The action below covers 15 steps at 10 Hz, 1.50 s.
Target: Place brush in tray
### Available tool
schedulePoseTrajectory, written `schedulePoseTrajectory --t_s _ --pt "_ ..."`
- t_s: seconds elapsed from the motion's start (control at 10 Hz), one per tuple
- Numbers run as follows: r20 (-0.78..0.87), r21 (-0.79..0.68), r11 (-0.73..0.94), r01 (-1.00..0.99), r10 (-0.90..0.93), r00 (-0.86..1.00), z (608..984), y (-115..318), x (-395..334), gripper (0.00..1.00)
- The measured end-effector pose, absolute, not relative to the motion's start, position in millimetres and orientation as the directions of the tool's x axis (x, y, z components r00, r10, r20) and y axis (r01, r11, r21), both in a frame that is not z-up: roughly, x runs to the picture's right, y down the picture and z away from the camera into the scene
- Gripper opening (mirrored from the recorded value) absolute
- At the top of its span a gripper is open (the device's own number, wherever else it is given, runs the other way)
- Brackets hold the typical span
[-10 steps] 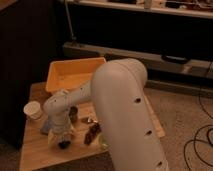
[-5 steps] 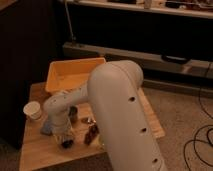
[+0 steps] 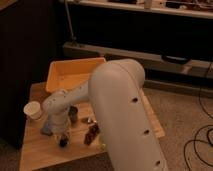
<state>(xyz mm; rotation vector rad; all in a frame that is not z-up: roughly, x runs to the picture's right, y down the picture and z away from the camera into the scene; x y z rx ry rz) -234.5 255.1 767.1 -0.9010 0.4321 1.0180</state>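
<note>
Claw (image 3: 62, 136) down at table (image 3: 40, 156), clenched, 6 o'clock of tray (image 3: 54, 75).
Brush (image 3: 63, 143) mostly hidden under claw; only a small dark end shows at its tip, low on the table, outside the tray. Actual grip on it: cannot tell. White cup (image 3: 32, 111) at claw's 10 o'clock.

Tool (image 3: 63, 140) over table (image 3: 40, 156), before tray (image 3: 53, 80)

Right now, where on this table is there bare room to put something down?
Bare: the front-left corner of the wooden table, below the white cup, and the floor of the orange tray. Crowded: the middle, where the gripper, jaws shut, hangs low among small dark items. The arm hides the right side.
</note>
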Motion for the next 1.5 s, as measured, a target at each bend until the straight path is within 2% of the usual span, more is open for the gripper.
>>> schedulePoseTrajectory --t_s 0.5,0.9,1.5 --pt "-0.670 -0.439 0.248 -0.864 0.550 0.499 712 223 -199 0.00" --pt "-0.655 -0.352 0.328 -0.877 0.583 0.481 686 204 -175 0.00" --pt "-0.540 -0.317 0.338 -0.886 0.704 0.461 638 163 -151 0.00"
